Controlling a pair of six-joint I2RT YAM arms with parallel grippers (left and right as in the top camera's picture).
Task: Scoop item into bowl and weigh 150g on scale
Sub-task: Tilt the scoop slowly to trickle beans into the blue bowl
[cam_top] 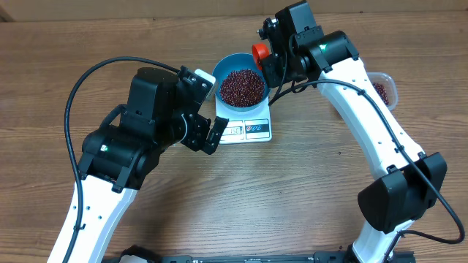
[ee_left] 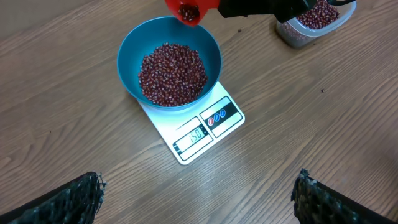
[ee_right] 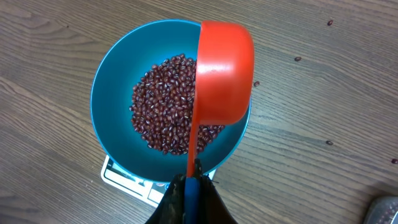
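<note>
The blue bowl (cam_top: 221, 73) stands on the white scale (cam_top: 252, 131) and holds a maroon heap of beans (cam_top: 242, 86). In the left wrist view the bowl (ee_left: 134, 50), beans (ee_left: 172, 73) and scale (ee_left: 205, 130) lie ahead, with the display lit. My right gripper (ee_right: 194, 186) is shut on the handle of a red scoop (ee_right: 224, 68). The scoop is tipped on its side over the bowl's (ee_right: 115, 93) far rim, with a few beans showing in its mouth (ee_left: 188, 9). My left gripper (ee_left: 199, 193) is open and empty, high over the wood beside the scale's front left corner.
A clear plastic tub (cam_top: 384, 89) with more beans stands on the table to the right of the bowl, behind the right arm. A few stray beans (ee_right: 297, 59) lie on the wood beyond the bowl. Both arms flank the scale.
</note>
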